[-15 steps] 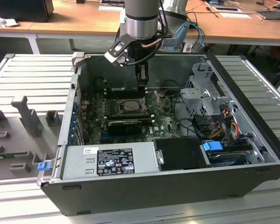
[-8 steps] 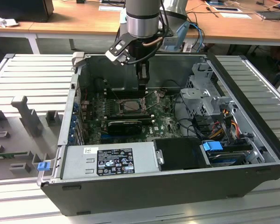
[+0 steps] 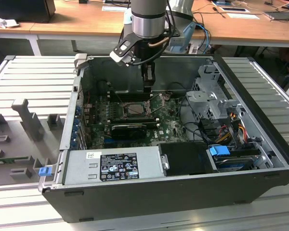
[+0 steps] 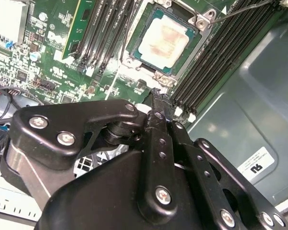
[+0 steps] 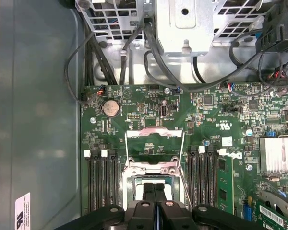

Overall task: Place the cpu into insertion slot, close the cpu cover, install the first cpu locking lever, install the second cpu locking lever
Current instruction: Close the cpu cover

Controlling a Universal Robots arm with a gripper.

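cpu (image 4: 165, 40) placing looks done. nearest, the gripper (image 4: 157, 100), jaws pressed together on nothing, hangs just short of the insertion slot (image 4: 196, 48), where the cpu lies seated. beyond the slot the cpu cover (image 5: 154, 134) looks raised, not closed; a locking lever (image 4: 242, 11) stands free beside the slot. the other lever is hard to make out.

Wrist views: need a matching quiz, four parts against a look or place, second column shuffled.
1. cpu
2. coin cell
3. heatsink
4. gripper

A. round, silver, on the green board
B. black, poised over the slot
C. finned, pale grey block
D. seated in the insertion slot, stained top

Pairs: 1-D, 2-A, 3-C, 4-B
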